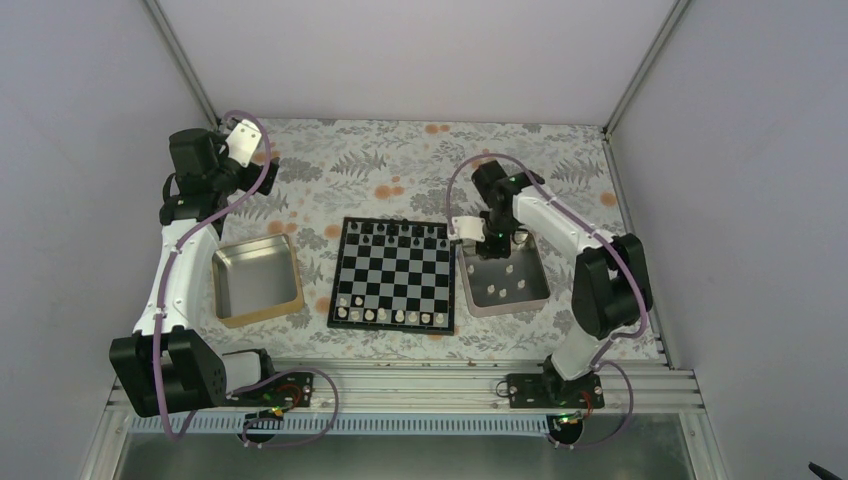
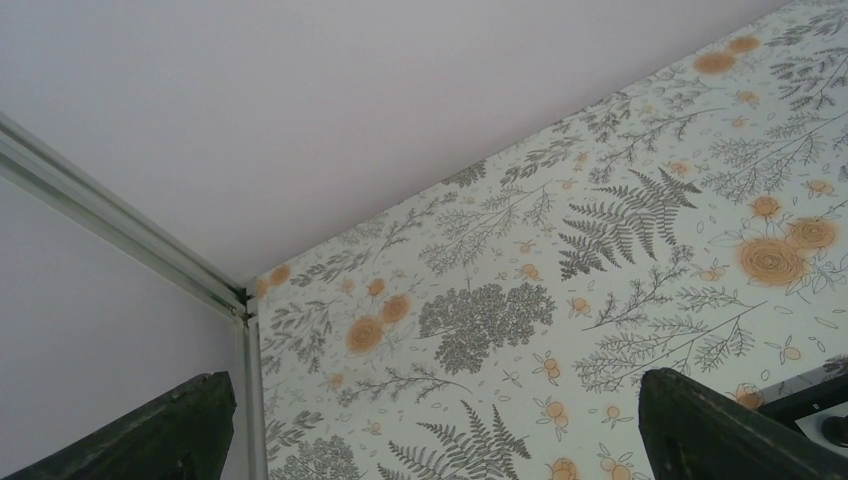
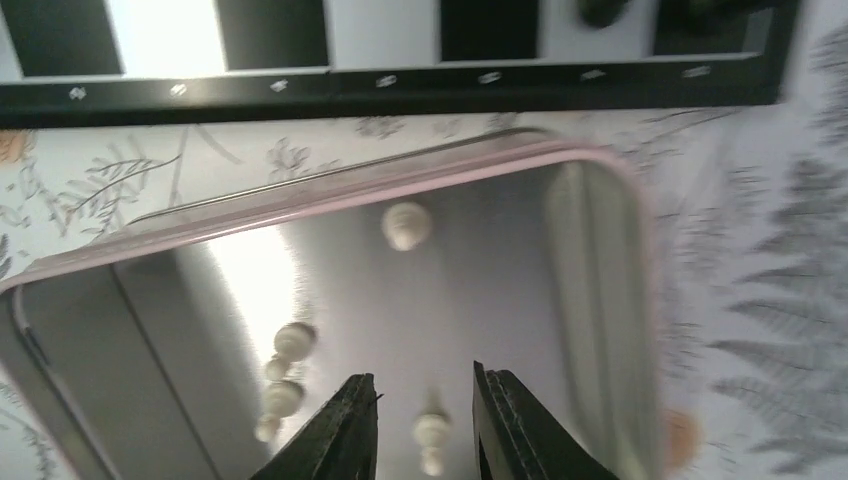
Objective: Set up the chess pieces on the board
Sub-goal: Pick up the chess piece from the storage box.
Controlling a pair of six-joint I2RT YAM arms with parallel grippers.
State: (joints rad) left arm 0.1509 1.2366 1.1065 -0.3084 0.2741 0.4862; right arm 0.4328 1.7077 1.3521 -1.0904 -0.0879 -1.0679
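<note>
The board (image 1: 393, 273) lies mid-table, with white pieces (image 1: 390, 316) along its near row and black pieces along its far row. More white chess pieces (image 1: 497, 292) lie in the pink-rimmed tray (image 1: 545, 283) to its right. My right gripper (image 1: 492, 243) hangs over that tray's far part. In the right wrist view it (image 3: 425, 385) is open, and one white piece (image 3: 430, 435) lies between its fingers, apart from both. Other white pieces (image 3: 405, 225) (image 3: 285, 345) lie nearby. My left gripper (image 1: 262, 178) is raised at the far left, wide open and empty (image 2: 437, 380).
An empty gold-rimmed metal tray (image 1: 222, 290) sits left of the board. The board's black rim (image 3: 400, 85) runs just beyond the pink tray's rim (image 3: 300, 200). Enclosure walls and a frame post (image 2: 120, 235) stand close to the left gripper.
</note>
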